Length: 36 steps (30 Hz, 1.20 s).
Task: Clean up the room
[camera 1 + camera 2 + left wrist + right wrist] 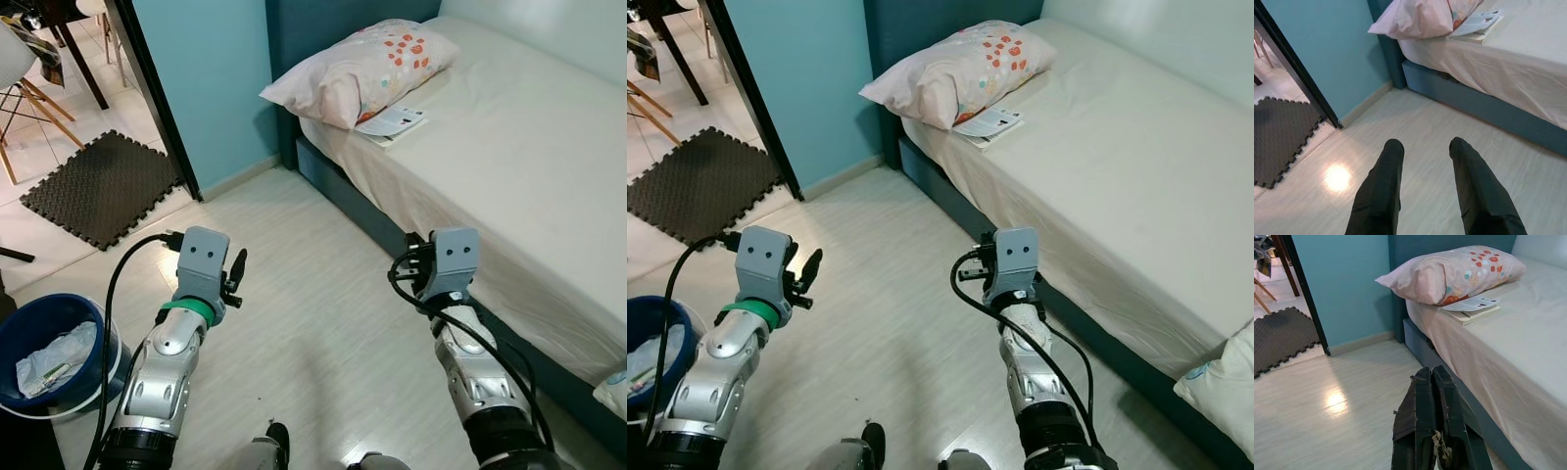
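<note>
A pink pillow (pixel 362 69) with orange and teal spots lies at the head of the bed (pixel 529 176). A thin book (pixel 394 122) rests on the sheet, partly tucked under that pillow. My left gripper (pixel 1426 144) hangs open over bare floor, nothing between its fingers. My right gripper (pixel 1431 371) is shut with its fingers pressed together and empty, held low beside the bed's blue base. Both arms are raised in front of me, well short of the pillow and book.
A blue bin (pixel 18 335) with crumpled white waste stands at my near left. A dark foam mat (pixel 103 186) lies beyond the black door frame (pixel 157 108), with a chair (pixel 24 88) further out. Another pillow (pixel 1220 377) sits at the bed's near right corner.
</note>
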Motion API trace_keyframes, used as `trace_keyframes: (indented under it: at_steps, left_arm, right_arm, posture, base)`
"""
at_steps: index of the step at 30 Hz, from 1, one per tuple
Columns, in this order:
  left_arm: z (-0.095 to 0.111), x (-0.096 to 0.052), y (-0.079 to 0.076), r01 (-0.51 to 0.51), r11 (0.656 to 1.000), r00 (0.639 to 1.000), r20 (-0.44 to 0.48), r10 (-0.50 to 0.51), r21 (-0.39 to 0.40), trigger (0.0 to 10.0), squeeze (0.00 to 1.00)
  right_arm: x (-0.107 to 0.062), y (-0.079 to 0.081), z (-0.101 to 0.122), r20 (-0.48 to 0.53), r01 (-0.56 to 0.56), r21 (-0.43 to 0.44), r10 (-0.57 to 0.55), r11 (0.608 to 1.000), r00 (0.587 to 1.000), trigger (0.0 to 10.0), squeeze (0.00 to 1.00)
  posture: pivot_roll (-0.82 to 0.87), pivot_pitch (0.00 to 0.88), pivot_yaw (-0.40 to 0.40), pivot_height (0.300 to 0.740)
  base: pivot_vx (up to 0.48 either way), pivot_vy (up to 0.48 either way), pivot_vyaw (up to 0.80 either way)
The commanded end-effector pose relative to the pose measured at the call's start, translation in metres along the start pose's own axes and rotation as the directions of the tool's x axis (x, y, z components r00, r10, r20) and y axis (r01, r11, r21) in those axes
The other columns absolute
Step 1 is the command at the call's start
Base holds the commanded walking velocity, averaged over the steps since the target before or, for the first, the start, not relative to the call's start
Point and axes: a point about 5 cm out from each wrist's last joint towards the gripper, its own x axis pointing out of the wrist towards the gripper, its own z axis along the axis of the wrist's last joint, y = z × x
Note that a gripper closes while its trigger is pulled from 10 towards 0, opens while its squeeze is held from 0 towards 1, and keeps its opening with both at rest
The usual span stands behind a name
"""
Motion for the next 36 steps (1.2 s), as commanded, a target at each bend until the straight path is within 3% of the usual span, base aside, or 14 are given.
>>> trace_keyframes:
  at_steps: [1,9,26,36]
  left_arm:
    - [-0.0047,-0.0011,0.0002,-0.005,1.0,1.0,-0.014,0.005,0.003,10.0,0.0]
    - [-0.0046,-0.0011,0.0002,-0.006,1.0,1.0,-0.014,0.006,0.004,10.0,0.0]
    - [-0.0048,-0.0004,0.0003,-0.008,1.0,1.0,-0.012,0.008,0.006,10.0,0.0]
    - [-0.0056,-0.0007,0.0009,-0.013,1.0,1.0,-0.013,0.013,0.007,10.0,0.0]
  right_arm:
    - [-0.0026,0.0016,-0.005,-0.021,-0.01,-0.02,0.009,1.0,1.0,10.0,0.0]
    - [-0.0018,-0.0008,-0.0038,-0.016,0.005,-0.043,-0.006,0.999,1.0,10.0,0.0]
    - [0.0001,0.0019,-0.0014,-0.003,-0.023,-0.023,0.023,0.999,1.0,10.0,0.0]
    - [0.0003,0.0065,-0.0014,-0.001,-0.049,-0.025,0.049,0.999,0.999,10.0,0.0]
  posture:
    - [-0.08,0.089,0.079,0.74]
    - [-0.08,0.089,0.079,0.74]
    - [-0.08,0.084,0.078,0.74]
    - [-0.08,0.081,0.076,0.74]
  base:
    - [0.431,0.0,0.49]
    - [0.428,0.0,0.56]
    - [0.409,0.014,0.0]
    - [0.398,0.096,0.79]
